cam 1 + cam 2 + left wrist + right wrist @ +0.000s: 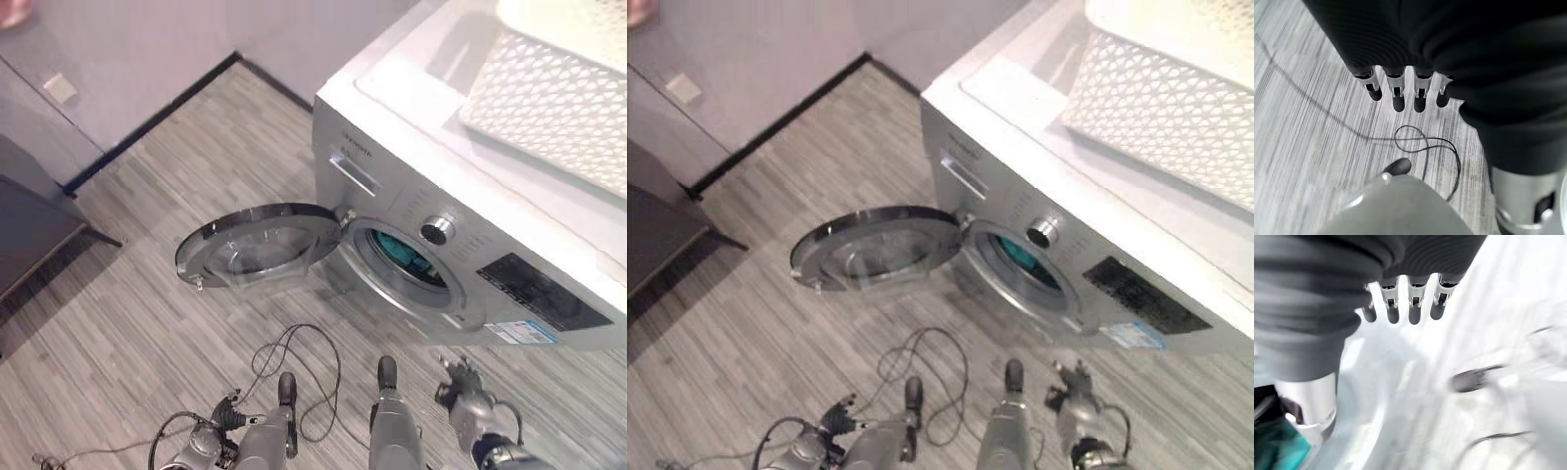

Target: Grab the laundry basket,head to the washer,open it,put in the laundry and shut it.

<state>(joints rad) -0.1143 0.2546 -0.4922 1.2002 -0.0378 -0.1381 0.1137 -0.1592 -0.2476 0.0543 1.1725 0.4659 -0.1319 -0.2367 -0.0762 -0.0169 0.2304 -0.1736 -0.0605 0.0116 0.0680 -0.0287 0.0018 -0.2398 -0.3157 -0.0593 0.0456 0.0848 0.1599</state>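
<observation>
With teal laundry [404, 257] loaded, I hang both hands, left hand [1400, 90] and right hand [1405, 303], slack-fingered and empty, ready to swing the round black-rimmed washer door [257, 247] shut.

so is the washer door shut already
No, the washer door is swung wide open to the side of the washer, and teal laundry shows inside the drum opening.

One washing machine [460, 245] is seen, with one round door [257, 245] swung open. One white laundry basket [558, 108] is counted on top. Two hands are visible.
</observation>
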